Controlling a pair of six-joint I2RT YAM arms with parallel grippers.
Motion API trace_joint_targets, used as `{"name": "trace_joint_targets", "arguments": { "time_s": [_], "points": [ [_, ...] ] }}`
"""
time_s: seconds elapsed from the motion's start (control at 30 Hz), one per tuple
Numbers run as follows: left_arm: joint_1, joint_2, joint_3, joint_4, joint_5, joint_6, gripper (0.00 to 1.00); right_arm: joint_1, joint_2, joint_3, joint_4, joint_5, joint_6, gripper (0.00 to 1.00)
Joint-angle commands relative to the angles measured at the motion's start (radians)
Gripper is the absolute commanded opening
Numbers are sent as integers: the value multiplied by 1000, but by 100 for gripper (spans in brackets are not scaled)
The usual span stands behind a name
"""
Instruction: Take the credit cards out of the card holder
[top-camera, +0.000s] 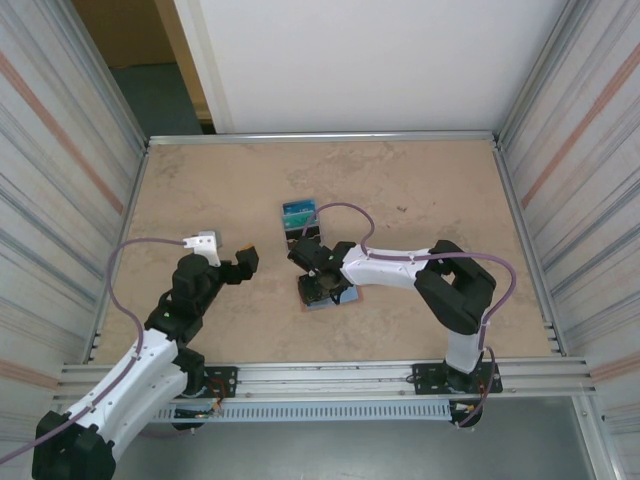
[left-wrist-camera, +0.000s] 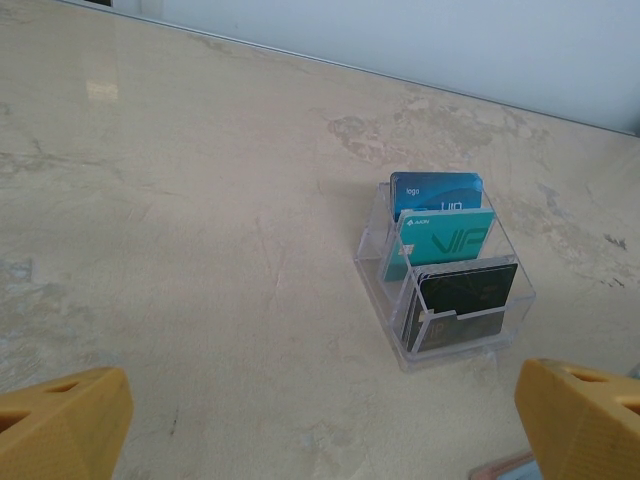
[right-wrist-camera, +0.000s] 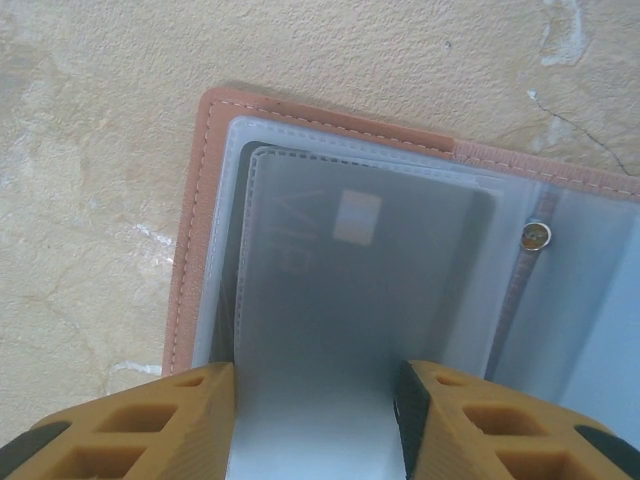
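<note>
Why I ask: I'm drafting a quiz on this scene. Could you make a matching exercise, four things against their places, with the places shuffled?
Things
1. blue card
2. teal card
3. dark card
4. card holder

Places
A. lowest, front slot of the clear stand
B. lying open beneath the right gripper
C. highest, back slot of the stand
D. middle slot of the stand

Pairs: 1-C, 2-D, 3-A, 4-B
</note>
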Motion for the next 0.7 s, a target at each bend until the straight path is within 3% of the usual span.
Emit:
{"name": "trace_joint_targets", "arguments": {
  "time_s": [0.0,0.4,0.67],
  "points": [
    [-5,-16,25,-7,-9,-3,98,7,49,0,-62,36,26,45],
    [-15,-23,53,-30,-10,23,99,7,-7,16,-69,82,40,24],
    [-66,6,86,-35,-52,69,99,-5,-85,-5,-72,131,57,23]
  ]
}}
